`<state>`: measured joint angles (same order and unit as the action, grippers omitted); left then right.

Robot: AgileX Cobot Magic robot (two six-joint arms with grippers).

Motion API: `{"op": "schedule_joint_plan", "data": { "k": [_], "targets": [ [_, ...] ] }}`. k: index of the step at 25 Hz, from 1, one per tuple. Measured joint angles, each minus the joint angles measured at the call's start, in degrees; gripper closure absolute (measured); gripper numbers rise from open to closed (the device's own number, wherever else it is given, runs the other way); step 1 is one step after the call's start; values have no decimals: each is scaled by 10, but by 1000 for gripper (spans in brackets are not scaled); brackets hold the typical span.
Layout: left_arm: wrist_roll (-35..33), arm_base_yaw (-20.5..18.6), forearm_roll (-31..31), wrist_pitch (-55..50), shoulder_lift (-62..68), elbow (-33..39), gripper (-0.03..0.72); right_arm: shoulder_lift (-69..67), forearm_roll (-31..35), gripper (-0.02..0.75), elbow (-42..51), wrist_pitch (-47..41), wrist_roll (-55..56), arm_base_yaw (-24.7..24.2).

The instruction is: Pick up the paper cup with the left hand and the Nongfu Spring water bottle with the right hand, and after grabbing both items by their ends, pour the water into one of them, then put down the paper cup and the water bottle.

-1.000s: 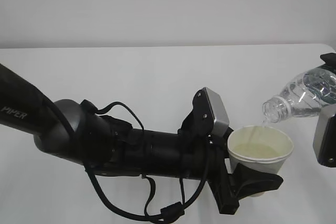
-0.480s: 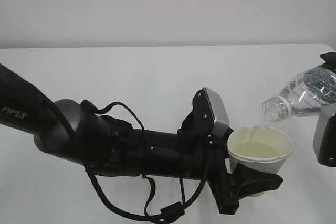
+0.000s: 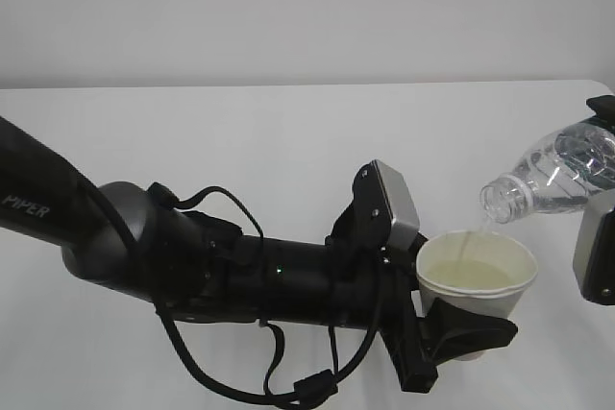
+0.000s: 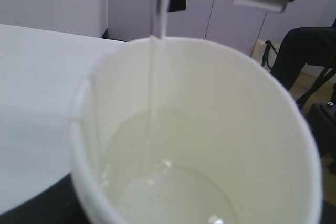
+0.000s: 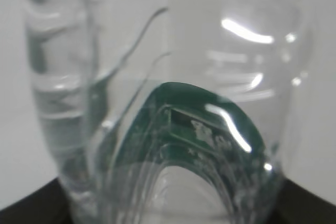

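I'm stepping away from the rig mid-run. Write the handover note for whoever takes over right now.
Left gripper: shut on the cup, held upright above the table.
Right gripper: shut on the bottle, tilted with its mouth down over the cup's rim.
Done: both picked up; a thin stream of water is falling into the cup, which has water in its bottom.
Left: finish the pour, bring the bottle upright, set cup and bottle down, release both.

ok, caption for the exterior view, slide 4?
Right hand tips the water bottle, pouring a thin stream into the paper cup held by the left hand.
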<state>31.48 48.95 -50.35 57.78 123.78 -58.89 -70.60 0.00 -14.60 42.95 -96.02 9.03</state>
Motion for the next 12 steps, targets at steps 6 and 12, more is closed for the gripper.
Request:
{"op": "schedule_joint_plan", "data": {
  "k": [6, 12],
  "targets": [
    [0, 0, 0, 0, 0, 0, 248, 0, 0, 284, 0, 0, 0, 0],
    [0, 0, 0, 0, 0, 0, 249, 0, 0, 284, 0, 0, 8, 0]
  ]
}}
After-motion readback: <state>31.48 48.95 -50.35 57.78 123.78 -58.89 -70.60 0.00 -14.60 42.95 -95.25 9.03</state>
